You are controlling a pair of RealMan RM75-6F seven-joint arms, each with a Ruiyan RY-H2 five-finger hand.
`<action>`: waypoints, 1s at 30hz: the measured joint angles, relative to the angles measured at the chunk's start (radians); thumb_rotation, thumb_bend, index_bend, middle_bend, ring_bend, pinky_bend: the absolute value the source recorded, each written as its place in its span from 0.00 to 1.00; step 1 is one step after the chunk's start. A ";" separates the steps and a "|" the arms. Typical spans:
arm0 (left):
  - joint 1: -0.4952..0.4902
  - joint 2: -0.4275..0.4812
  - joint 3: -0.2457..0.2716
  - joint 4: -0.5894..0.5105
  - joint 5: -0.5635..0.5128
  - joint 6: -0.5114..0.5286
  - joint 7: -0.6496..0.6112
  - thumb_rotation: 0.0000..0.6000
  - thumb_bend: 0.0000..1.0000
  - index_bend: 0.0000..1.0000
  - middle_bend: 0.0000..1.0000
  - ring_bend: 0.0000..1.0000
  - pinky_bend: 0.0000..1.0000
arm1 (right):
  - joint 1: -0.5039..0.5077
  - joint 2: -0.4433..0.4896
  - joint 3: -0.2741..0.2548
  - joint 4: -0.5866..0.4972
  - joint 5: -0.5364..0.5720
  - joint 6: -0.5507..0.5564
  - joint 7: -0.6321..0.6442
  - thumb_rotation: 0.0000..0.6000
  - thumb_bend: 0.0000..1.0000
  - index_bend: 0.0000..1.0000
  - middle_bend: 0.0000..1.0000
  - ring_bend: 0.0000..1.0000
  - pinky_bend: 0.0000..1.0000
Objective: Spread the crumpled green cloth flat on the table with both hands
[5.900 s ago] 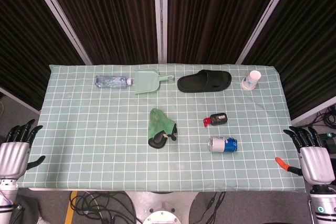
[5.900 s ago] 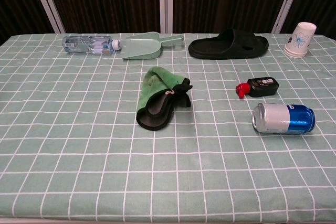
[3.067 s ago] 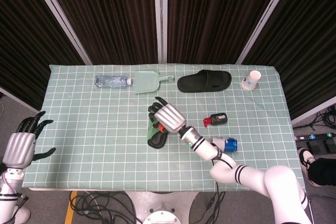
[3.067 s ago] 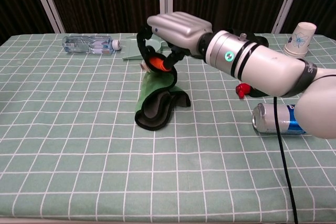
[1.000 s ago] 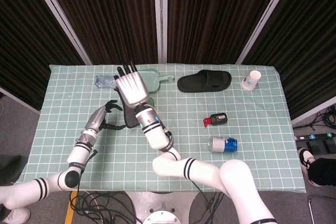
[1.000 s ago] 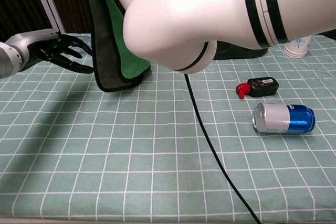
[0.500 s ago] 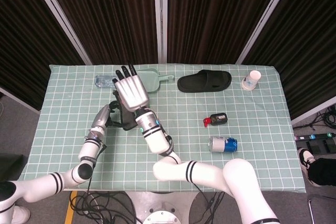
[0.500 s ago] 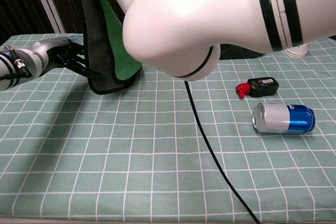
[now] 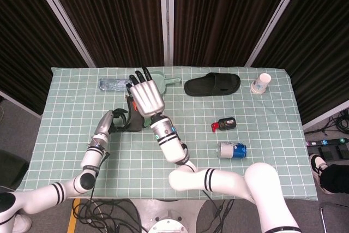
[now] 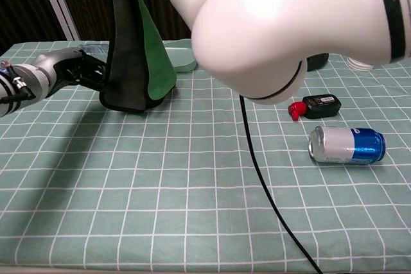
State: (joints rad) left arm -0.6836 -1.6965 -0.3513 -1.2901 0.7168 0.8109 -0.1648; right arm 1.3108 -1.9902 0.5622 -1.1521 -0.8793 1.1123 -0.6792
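My right hand [image 9: 146,97] is raised well above the bench, back of the hand toward the head camera, fingers extended upward. It holds the green cloth [image 10: 138,49] by its top edge; the exact pinch is out of frame in the chest view, so I cannot tell which fingers carry it. The cloth hangs in a long fold, dark backing outward on the left, green face showing on the right, its lower hem at or just above the checked bench [image 10: 192,178]; contact is unclear.

My left hand [image 10: 77,72] reaches in low from the left, fingers pointed at the lower left edge of the hanging cloth. Their tips pass behind the dark fold, and they are pinching it.

Step in hand, as I judge it: secure a second corner with the left hand, then draw the two hands apart and lower.
- Confirm a firm left pinch before pulling.
- Keep the right hold high until tension opens the fold.
- Lay it down toward the open bench in front.

Nearby: dustpan [image 9: 163,83] and water bottle [image 9: 112,84] just behind the cloth; avoid sweeping them. Slipper [image 9: 211,85], paper cup [image 9: 262,83], small black bottle with a red cap [image 10: 314,106] and drink can [image 10: 347,145] lie well apart to the right.
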 measured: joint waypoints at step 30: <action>0.057 0.194 -0.042 -0.123 0.291 0.184 -0.003 1.00 0.53 0.82 0.41 0.26 0.25 | -0.277 0.329 -0.107 -0.283 -0.100 -0.066 0.391 1.00 0.51 0.74 0.28 0.14 0.07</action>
State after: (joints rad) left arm -0.6271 -1.5021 -0.3935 -1.4128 1.0073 0.9946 -0.1673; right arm 1.0338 -1.6616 0.4556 -1.4355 -0.9789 1.0465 -0.2883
